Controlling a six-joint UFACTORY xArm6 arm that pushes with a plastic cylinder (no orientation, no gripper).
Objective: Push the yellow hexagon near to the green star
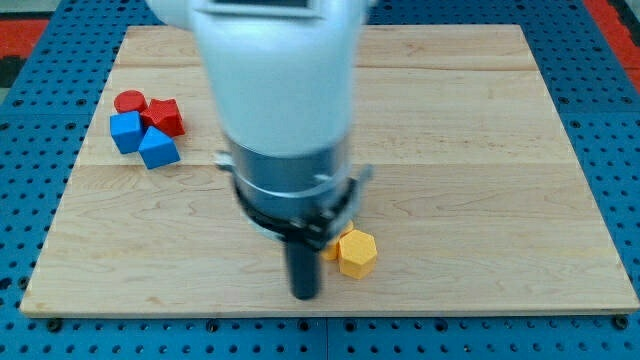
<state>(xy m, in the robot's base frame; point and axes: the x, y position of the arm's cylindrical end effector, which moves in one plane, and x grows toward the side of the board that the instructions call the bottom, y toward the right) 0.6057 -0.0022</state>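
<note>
The yellow hexagon (357, 253) lies near the view's bottom, a little right of centre, on the wooden board (480, 150). A second yellow block (331, 250) touches its left side, mostly hidden by the arm. My tip (304, 296) is just left of and below the hexagon, close to it. I cannot tell if it touches. The green star does not show in this view; the white arm (280, 100) covers much of the board's middle.
A cluster sits at the view's upper left: a red cylinder (129, 101), a red star-like block (164, 116), a blue cube (125, 131) and a blue block (158, 148). A blue pegboard (610, 120) surrounds the board.
</note>
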